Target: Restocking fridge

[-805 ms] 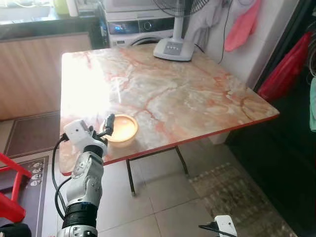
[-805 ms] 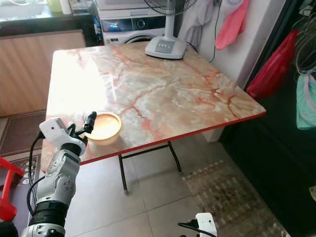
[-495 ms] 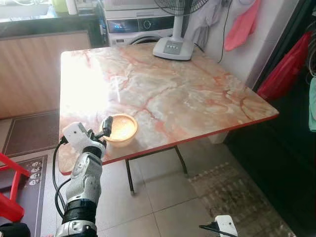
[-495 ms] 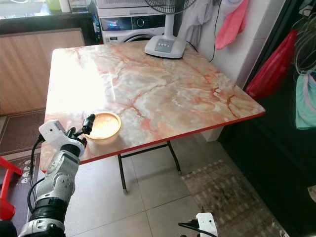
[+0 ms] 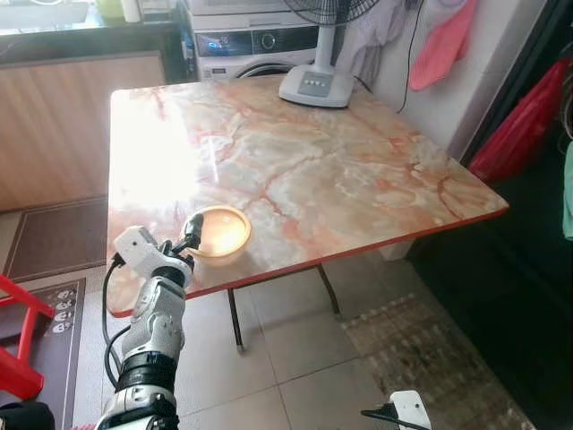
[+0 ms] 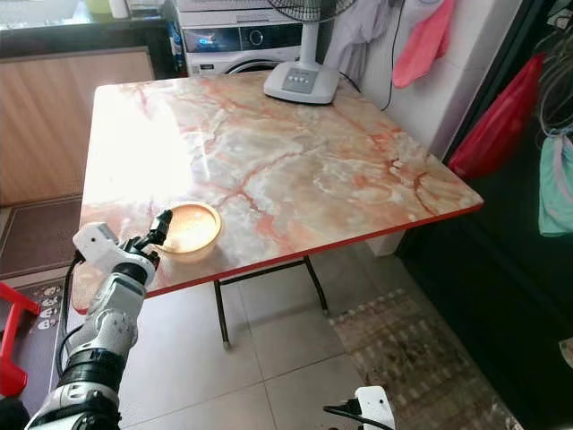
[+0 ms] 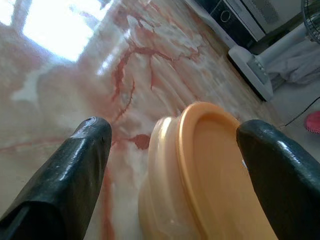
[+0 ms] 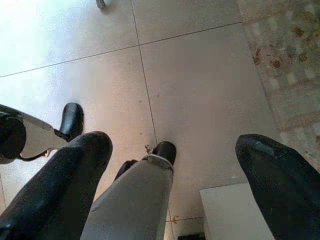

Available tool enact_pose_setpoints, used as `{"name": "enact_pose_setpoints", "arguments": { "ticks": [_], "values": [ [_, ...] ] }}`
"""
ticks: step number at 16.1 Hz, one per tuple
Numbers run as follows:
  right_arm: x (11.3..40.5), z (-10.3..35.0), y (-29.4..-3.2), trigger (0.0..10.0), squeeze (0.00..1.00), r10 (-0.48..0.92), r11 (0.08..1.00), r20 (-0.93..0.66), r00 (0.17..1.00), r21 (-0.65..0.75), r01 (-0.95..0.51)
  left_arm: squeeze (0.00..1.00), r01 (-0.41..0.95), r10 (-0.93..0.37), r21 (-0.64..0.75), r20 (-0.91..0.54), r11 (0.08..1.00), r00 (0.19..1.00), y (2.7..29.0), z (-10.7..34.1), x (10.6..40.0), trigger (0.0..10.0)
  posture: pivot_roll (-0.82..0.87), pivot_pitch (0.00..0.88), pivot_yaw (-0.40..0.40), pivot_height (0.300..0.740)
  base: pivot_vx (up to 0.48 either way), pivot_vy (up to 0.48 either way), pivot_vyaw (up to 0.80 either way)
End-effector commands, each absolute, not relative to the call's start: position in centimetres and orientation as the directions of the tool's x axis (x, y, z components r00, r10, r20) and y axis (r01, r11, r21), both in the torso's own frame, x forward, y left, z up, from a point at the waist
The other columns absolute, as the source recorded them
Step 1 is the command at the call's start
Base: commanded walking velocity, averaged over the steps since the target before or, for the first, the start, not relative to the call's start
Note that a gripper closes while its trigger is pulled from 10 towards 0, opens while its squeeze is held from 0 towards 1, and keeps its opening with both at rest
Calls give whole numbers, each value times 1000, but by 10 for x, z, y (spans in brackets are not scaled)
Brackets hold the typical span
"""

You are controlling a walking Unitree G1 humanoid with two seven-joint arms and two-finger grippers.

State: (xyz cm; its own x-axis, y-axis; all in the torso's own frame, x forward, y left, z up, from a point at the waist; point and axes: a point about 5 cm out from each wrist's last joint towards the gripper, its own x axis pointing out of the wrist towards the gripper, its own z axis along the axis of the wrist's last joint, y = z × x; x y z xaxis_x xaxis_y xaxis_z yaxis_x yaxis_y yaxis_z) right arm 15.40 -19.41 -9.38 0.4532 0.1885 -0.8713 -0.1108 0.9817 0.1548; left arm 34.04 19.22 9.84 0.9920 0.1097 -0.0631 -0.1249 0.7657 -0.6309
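While left gripper (image 7: 172,150) straddles bowl (image 5: 219,235), no writing legible.

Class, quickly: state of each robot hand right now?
Left hand: open, fingers straddling the orange bowl rim.
Right hand: open, holding nothing, above floor.

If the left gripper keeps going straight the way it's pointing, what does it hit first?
Most likely the orange bowl: the left gripper is open, and the bowl's near rim already sits between its fingers, apparently not yet touching.
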Motion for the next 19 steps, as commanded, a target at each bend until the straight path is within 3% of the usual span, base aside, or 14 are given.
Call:
{"name": "enact_pose_setpoints", "arguments": {
  "ticks": [1,10,11,12,13,19],
  "values": [
    [153,-94,-199,10000,0,177,984,-876,449,143,-109,0,-113,103,-659,-54,744,993,190,100,345,10000,49,0,-65,740,0,0,0],
    [153,-93,-202,10000,0,171,983,-880,443,125,-132,0,-83,32,-659,-88,748,996,172,93,351,10000,40,0,-71,740,0,0,0],
    [153,-93,-202,10000,0,171,983,-880,444,125,-132,0,-90,31,-652,-101,753,994,172,91,350,4000,38,0,-72,740,0,0,0],
    [153,-93,-202,10000,0,171,983,-880,444,124,-132,0,-91,29,-647,-106,757,994,171,91,350,4000,38,0,-72,740,0,0,0],
    [153,-93,-202,10000,0,171,983,-880,443,124,-134,0,-87,25,-644,-106,760,994,170,90,350,0,38,0,-72,740,0,0,0],
    [153,-93,-202,10000,0,173,983,-880,442,124,-138,0,-93,34,-625,-105,775,994,169,89,350,0,36,0,-69,740,0,0,0]
  ]
}}
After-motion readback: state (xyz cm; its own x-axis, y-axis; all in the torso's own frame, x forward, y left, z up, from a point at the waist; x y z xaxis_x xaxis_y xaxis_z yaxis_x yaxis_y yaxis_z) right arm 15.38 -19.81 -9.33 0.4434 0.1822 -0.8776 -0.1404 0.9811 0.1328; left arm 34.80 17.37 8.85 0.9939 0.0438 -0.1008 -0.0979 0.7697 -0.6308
